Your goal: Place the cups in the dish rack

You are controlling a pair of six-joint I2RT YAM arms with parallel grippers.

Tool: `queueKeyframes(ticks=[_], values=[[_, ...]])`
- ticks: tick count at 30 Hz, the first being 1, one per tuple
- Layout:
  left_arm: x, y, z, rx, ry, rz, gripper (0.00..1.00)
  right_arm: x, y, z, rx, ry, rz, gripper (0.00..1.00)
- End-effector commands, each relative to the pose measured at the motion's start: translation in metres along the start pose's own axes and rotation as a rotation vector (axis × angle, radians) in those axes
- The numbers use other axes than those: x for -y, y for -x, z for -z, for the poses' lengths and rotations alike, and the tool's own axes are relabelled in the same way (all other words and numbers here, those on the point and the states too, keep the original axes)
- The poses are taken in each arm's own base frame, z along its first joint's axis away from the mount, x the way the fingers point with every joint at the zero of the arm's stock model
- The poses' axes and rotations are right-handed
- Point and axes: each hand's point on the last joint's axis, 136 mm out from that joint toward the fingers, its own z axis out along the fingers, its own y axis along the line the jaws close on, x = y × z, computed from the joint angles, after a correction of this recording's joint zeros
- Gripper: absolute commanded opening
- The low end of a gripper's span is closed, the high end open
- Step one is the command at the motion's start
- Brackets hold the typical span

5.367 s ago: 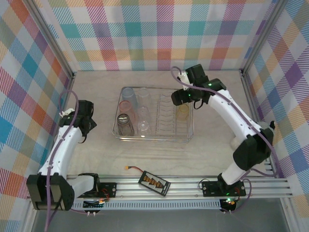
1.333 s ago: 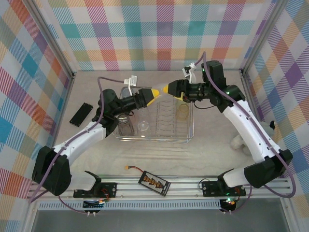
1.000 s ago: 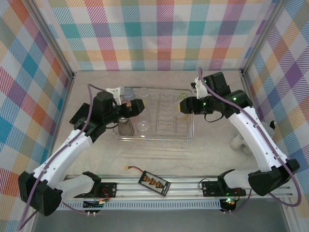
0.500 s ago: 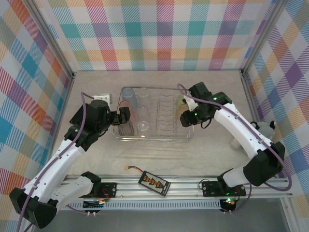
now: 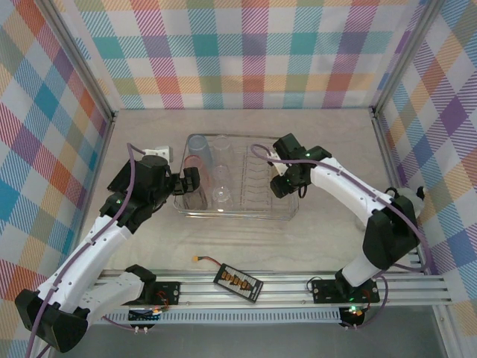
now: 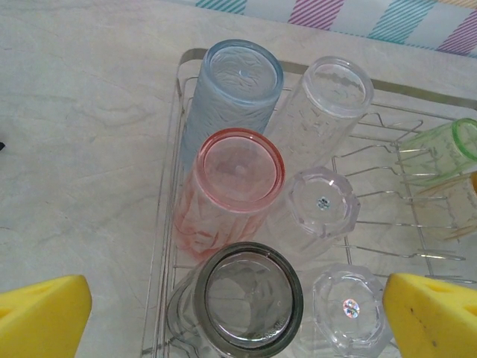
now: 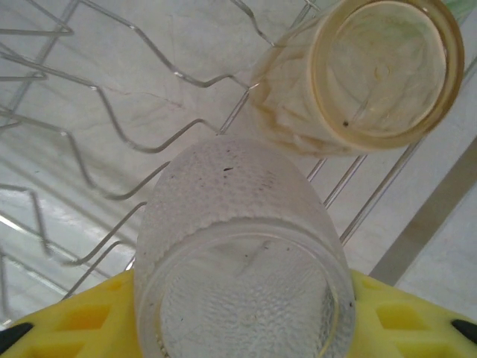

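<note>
Now our right hand is clamped on a clear cup low over the rack, just beside the yellow cup; our left hand hangs spread wide. Released tilted, we fear it could topple against that neighbour.

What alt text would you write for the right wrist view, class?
The right gripper holds a clear textured cup between its yellow fingers, over the dish rack wires. A yellowish cup sits in the rack next to it.
</note>
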Motion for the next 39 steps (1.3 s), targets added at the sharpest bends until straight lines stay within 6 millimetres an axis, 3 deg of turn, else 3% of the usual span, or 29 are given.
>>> queueKeyframes(ticks=[1,12,17,22,34,39], values=[[-0.010,-0.010,-0.003,-0.025,0.038,-0.019,1.00,0.006,0.011,-0.009,0.015,-0.050,0.076,0.47],[-0.015,-0.017,-0.004,-0.046,0.060,-0.039,1.00,0.006,0.013,-0.032,0.001,-0.064,0.131,0.68],[-0.019,-0.018,-0.004,-0.051,0.080,-0.053,1.00,0.005,0.011,-0.032,-0.013,-0.065,0.137,0.77],[-0.021,-0.021,-0.005,-0.059,0.092,-0.060,1.00,0.005,0.010,-0.027,-0.015,-0.063,0.136,0.78],[-0.032,-0.017,-0.002,-0.053,0.158,-0.063,1.00,0.005,0.024,0.014,0.052,-0.046,0.050,0.78],[-0.055,-0.004,0.008,0.016,0.292,-0.056,1.00,0.010,0.029,0.043,0.128,-0.044,-0.037,0.78]])
